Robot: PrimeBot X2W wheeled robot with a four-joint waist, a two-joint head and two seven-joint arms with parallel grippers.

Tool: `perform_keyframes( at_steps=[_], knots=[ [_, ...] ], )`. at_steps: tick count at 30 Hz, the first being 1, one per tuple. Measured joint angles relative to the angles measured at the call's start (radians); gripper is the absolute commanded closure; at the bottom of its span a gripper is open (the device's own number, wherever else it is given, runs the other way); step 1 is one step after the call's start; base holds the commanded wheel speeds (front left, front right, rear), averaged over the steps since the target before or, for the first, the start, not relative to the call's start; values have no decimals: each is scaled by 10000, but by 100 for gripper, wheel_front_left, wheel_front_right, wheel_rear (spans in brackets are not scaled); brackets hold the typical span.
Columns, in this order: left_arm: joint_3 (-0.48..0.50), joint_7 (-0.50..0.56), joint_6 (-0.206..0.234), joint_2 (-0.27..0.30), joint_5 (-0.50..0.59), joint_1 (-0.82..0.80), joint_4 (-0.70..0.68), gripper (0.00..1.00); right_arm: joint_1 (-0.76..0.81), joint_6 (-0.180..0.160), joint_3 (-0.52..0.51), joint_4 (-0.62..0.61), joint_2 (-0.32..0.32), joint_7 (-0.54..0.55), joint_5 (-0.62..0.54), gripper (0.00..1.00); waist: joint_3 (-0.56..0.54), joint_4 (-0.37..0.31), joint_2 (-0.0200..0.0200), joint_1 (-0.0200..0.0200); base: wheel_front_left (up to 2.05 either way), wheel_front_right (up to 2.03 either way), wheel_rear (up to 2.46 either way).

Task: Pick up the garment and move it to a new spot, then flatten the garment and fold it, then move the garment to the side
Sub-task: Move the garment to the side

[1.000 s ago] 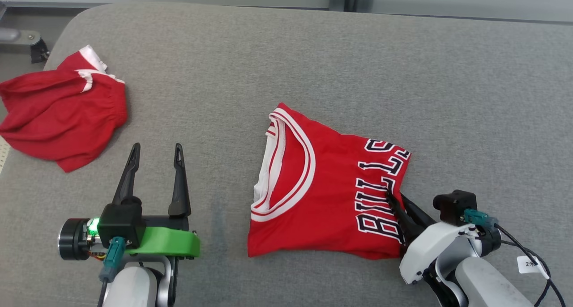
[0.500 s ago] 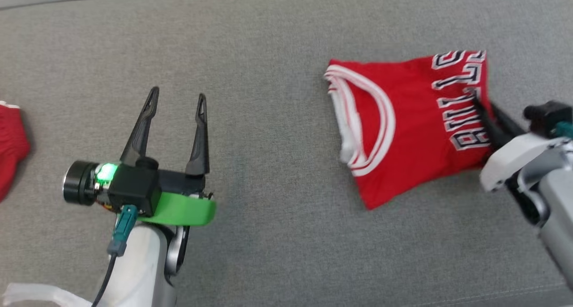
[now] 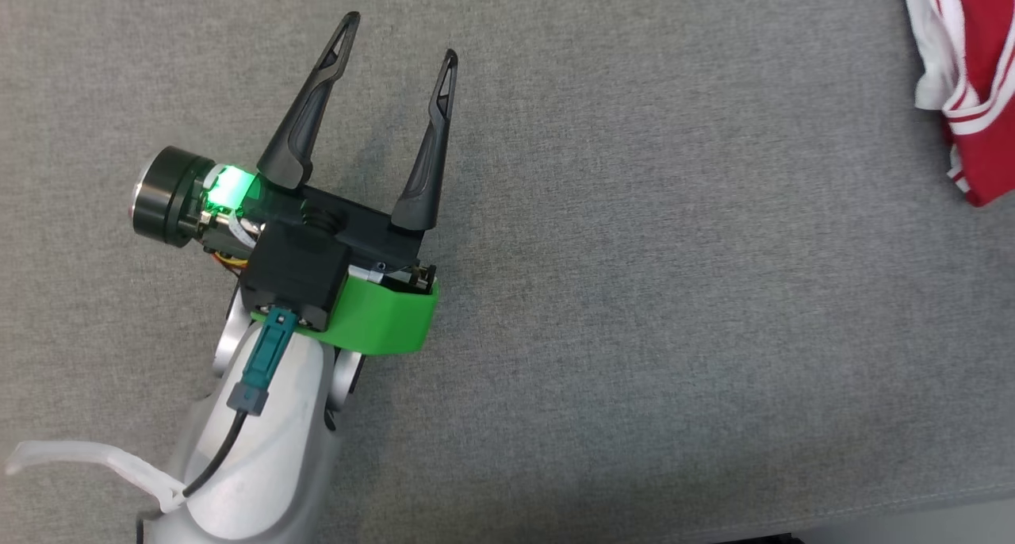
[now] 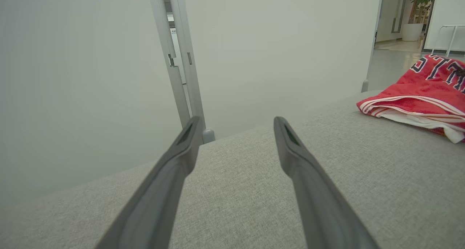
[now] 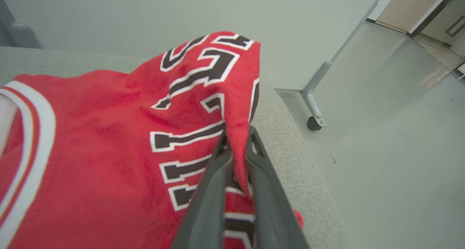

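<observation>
The left gripper (image 3: 400,35) is hovering over the bare grey surface (image 3: 674,306), with its fingers spread wide and nothing between them. The folded red garment (image 3: 983,68) is lying at the right end of the surface. The right gripper (image 5: 238,133) is pinching the garment's lettered edge, close to the rim of the surface.

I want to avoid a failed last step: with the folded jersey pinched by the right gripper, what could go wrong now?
1. The right gripper pinches only one edge of the jersey; dragging could pull the fold open.
2. That edge lies close to the cushion's rim, with the floor beyond; the jersey might slide off.
</observation>
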Motion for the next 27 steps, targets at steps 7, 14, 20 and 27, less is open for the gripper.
perform_keyframes(
  at_steps=[7,14,20,27],
  knots=[
    [-155,0,-4,67,27,-204,-4,0,-636,0,-639,1198,119,-240,-575,0,951,185,0,1,0,0,0],
    [-90,0,94,165,-58,-149,180,0,83,0,-2638,19,485,-295,-1824,0,863,259,0,0,0,0,0],
    [169,0,316,334,-332,652,537,0,2525,0,-4149,-2849,2178,-295,-2880,0,102,168,0,-1,0,0,0],
    [443,0,546,368,-792,1664,1030,0,5050,0,-4195,-5701,4113,-295,-3452,0,-1031,8,0,-2,0,0,0]
  ],
)
